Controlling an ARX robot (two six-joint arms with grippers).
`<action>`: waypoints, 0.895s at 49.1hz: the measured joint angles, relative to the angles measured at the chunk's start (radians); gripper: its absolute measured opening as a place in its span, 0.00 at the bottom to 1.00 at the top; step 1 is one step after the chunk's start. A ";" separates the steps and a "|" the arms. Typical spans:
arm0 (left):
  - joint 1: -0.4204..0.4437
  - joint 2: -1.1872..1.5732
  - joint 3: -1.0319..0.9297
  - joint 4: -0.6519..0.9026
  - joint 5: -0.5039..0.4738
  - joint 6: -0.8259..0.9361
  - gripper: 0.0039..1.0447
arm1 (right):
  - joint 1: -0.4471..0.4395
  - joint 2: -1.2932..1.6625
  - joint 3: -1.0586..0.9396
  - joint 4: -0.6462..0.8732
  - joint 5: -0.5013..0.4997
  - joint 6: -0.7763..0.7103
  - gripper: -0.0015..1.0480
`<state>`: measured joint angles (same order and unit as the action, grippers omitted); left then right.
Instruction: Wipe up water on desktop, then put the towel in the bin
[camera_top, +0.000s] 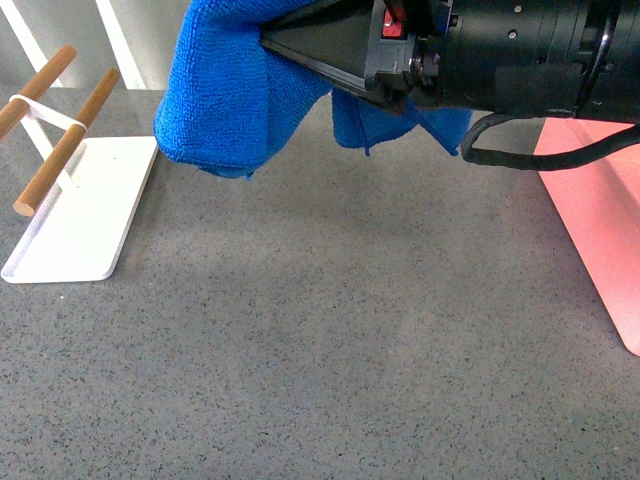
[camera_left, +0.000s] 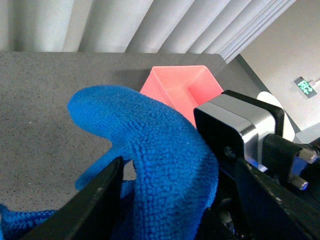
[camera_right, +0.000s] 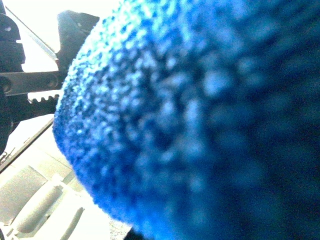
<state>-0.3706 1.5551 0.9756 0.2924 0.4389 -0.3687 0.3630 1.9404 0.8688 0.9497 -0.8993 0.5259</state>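
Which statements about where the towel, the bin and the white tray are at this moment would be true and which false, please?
1. The towel is held up off the desktop. True.
2. The towel lies in the bin. False: it hangs from the right gripper, outside the bin.
3. A white tray with wooden rods stands on the desktop. True.
4. The white tray stands inside the bin. False: they stand apart, at opposite sides of the front view.
5. The bin is full of objects. False: the part of its inside that shows in the left wrist view holds nothing.
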 joint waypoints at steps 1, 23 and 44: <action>0.000 0.000 0.000 0.000 0.000 0.000 0.68 | 0.000 -0.001 0.000 -0.002 0.000 -0.003 0.05; -0.029 -0.038 -0.156 0.327 -0.522 0.195 0.74 | 0.003 -0.016 0.000 -0.046 0.002 -0.032 0.05; 0.109 -0.286 -0.539 0.533 -0.705 0.344 0.24 | 0.007 -0.016 0.000 -0.076 0.005 -0.052 0.05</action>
<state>-0.2611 1.2686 0.4370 0.8253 -0.2657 -0.0242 0.3698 1.9244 0.8688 0.8738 -0.8948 0.4740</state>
